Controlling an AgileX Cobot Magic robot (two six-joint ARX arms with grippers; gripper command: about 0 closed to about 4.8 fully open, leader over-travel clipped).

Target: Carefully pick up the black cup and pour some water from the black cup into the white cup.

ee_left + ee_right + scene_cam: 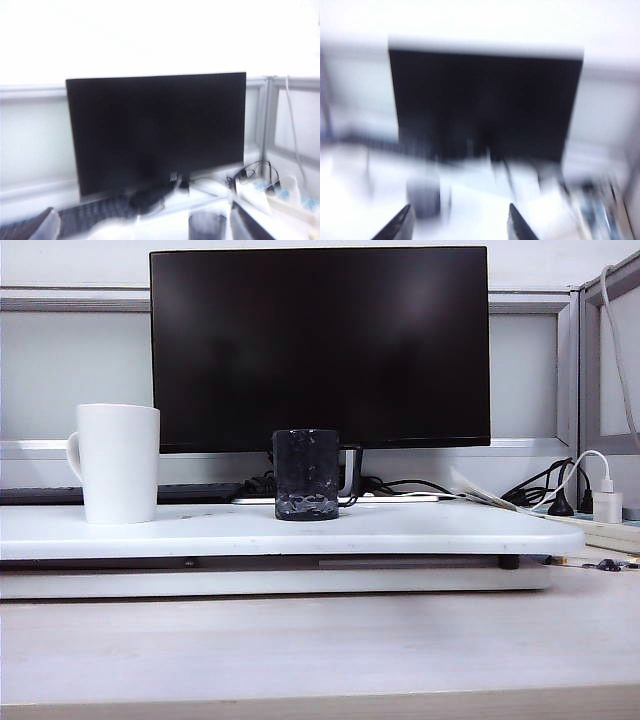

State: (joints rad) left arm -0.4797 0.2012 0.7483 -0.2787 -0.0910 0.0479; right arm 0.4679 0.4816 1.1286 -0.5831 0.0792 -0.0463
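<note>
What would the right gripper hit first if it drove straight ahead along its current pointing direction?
Hard to be sure through the blur: the right gripper stands open, the black cup just off its line beside one finger. Straight ahead looks free up to the monitor.

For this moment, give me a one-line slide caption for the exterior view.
White cup at left and black cup at centre stand apart on a white board before a dark monitor; neither tool in view.

The short black cup (pixel 306 475) with mottled whitish base stands upright mid-surface. The taller glossy white cup (pixel 118 462) stands upright well apart, handle outward. Any water seems hidden inside.
</note>
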